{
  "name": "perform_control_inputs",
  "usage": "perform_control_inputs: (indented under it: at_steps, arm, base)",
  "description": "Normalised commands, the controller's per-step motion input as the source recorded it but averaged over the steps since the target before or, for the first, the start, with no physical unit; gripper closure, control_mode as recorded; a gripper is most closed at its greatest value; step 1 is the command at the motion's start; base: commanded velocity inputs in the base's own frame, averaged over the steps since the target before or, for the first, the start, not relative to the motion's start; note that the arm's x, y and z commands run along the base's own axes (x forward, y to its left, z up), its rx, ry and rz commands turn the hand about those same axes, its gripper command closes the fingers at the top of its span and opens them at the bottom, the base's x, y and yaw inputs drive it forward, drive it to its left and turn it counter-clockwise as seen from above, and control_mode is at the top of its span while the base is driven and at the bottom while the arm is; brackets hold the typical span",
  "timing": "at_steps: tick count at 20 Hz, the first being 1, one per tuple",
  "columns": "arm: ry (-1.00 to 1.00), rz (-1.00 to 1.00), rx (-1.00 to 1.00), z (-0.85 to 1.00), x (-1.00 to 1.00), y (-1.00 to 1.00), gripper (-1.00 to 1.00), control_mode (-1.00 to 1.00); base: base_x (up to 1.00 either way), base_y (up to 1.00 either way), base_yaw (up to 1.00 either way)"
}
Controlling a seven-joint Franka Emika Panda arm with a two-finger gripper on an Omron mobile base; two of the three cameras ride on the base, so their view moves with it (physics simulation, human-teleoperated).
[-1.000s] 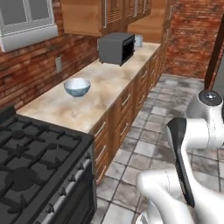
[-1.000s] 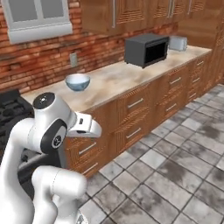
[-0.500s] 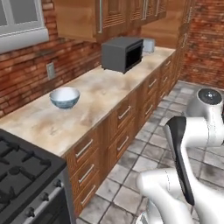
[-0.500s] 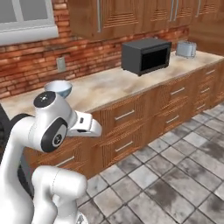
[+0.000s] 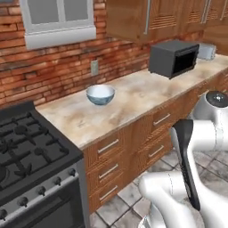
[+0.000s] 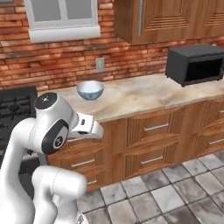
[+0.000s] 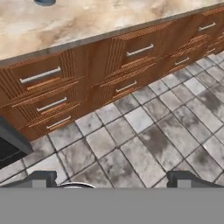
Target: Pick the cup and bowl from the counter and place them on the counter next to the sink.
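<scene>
Below our hand, the gripper (image 7: 111,180) hangs over the grey floor tiles (image 7: 144,131) with its two dark fingertips (image 7: 41,178) spread wide apart and nothing between them. Beyond the tiles we face the wooden drawer fronts (image 7: 131,52) under the counter (image 7: 87,22), each with a metal bar handle. On the marbled counter (image 5: 133,100) we see the bowl (image 5: 100,94), light blue outside and white inside, standing upright by itself near the brick wall, just below a wall outlet (image 5: 94,67). To its left lies the black stove (image 5: 26,147) with its burner grates. Well along the counter to the right stands a dark microwave (image 5: 173,58), and past it a pale toaster (image 5: 205,51). Above the bowl we see a window (image 6: 63,17) and wooden wall cabinets (image 6: 170,19).
</scene>
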Motion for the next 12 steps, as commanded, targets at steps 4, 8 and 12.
perform_control_inputs:
  at_steps: [4, 8, 12]
  arm:
    - [0.00, 0.00, 0.00, 0.00, 0.00, 0.00, -1.00, 1.00]
    - [0.00, 0.00, 0.00, 0.00, 0.00, 0.00, -1.00, 1.00]
    - [0.00, 0.00, 0.00, 0.00, 0.00, 0.00, -1.00, 1.00]
  base:
    - [0.03, -0.15, 0.68]
    - [0.27, -0.31, 0.65]
    - [0.63, -0.58, 0.49]
